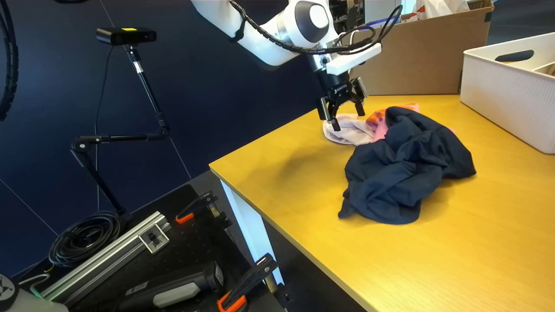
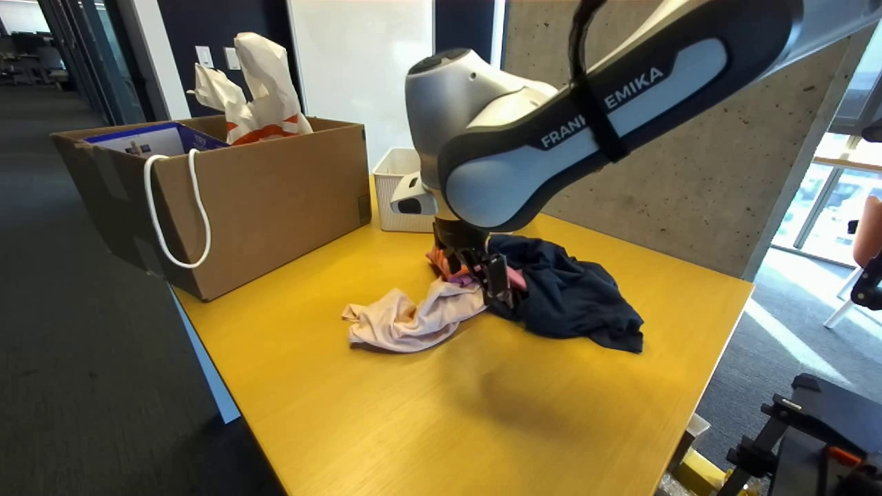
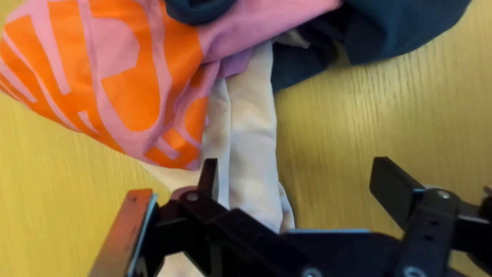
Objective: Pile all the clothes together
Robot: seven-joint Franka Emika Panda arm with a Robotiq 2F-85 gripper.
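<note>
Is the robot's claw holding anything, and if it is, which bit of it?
Nothing is held. The claw is wide open, and the cream-white cloth near it isn't pinched.

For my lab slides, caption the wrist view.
Open gripper over cream garment, which lies partly beneath pink one; navy one at top.

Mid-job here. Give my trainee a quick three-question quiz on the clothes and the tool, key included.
1. True or false: the pink garment lies partly over the cream garment.
2. The tool is: A) shut on the pink garment; B) open; C) shut on the cream garment.
3. What colour is the largest-looking garment?

Key: 1 true; 2 B; 3 navy.
</note>
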